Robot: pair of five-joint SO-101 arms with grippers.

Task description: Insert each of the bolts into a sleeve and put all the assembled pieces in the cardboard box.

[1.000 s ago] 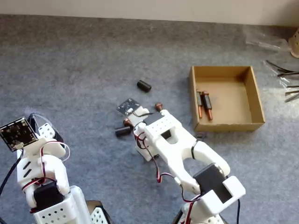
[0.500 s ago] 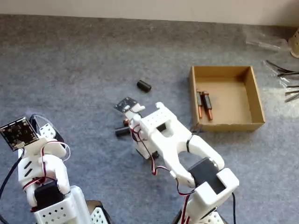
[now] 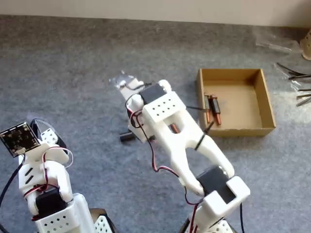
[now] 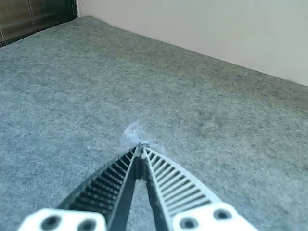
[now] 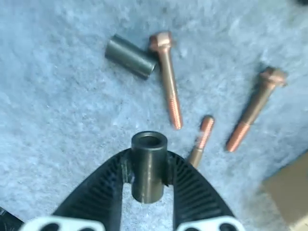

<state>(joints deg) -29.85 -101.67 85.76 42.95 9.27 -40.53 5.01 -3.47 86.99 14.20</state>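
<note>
Grey carpet is covering the tabletop. At the left, the left gripper is hovering over it with its fingers pressed together. Mid-table, the right gripper is pinching a dark sleeve near loose copper bolts and another sleeve. At the right, the cardboard box is holding two assembled pieces.

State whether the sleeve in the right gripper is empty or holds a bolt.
Empty. The sleeve, clamped in the right gripper, shows a hollow bore; bolts lie loose on the carpet.
</note>
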